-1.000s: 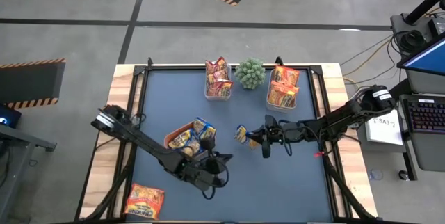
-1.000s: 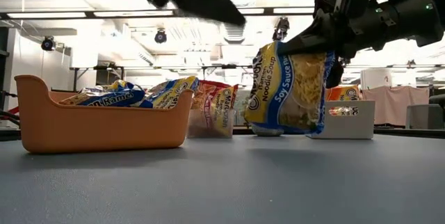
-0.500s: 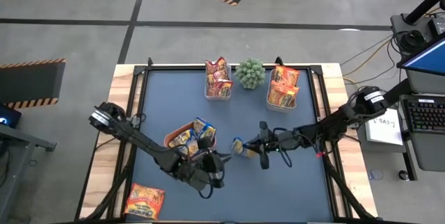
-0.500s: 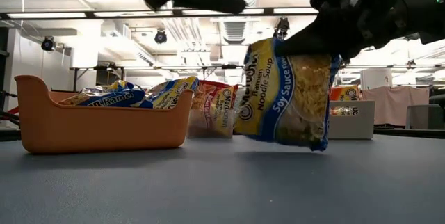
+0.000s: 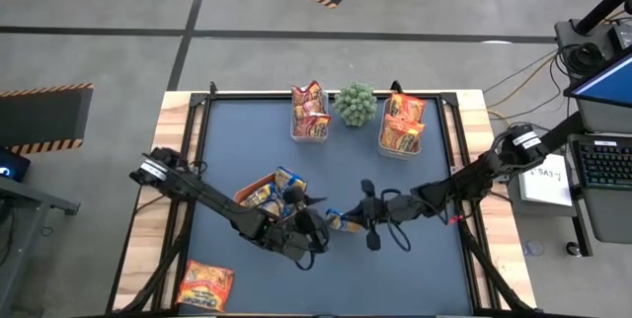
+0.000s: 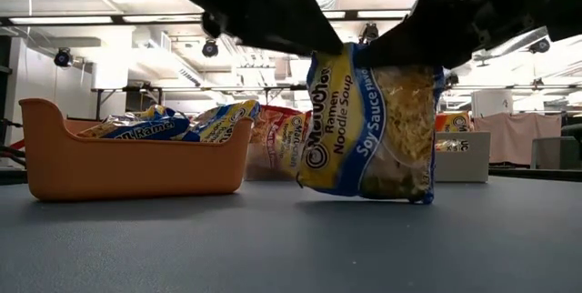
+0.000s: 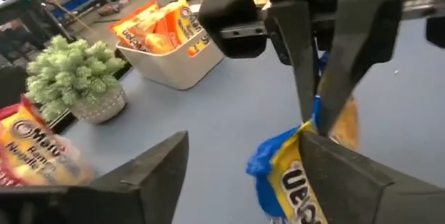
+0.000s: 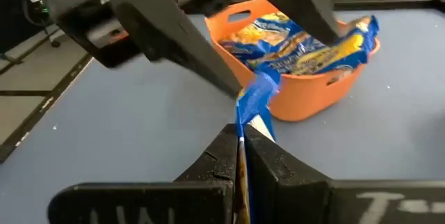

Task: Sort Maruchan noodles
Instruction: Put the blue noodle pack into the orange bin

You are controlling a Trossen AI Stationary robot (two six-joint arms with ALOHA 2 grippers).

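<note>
Low view gives you the clearest print: the yellow-and-blue packet (image 6: 368,125) reads "Maruchan Ramen Noodle Soup" and "Soy Sauce Flavor". It hangs upright just above the blue table (image 6: 291,247), near the middle. Your right gripper (image 8: 240,156) is clamped on its blue top seam, fingers pressed together. Your left gripper (image 7: 243,175) sits right at the same packet with its fingers spread wide, one on each side of the blue edge, not squeezing it.

From the high view, count three containers: an orange tray (image 5: 245,195) with several yellow-and-blue packets, one showing "Ramen" in the low view, and two clear tubs (image 5: 310,132) (image 5: 400,145) at the far edge, holding red and orange packets. One orange packet (image 5: 204,285) lies alone at the near left corner of the blue table. One potted plant (image 5: 355,104) stands between the tubs.
</note>
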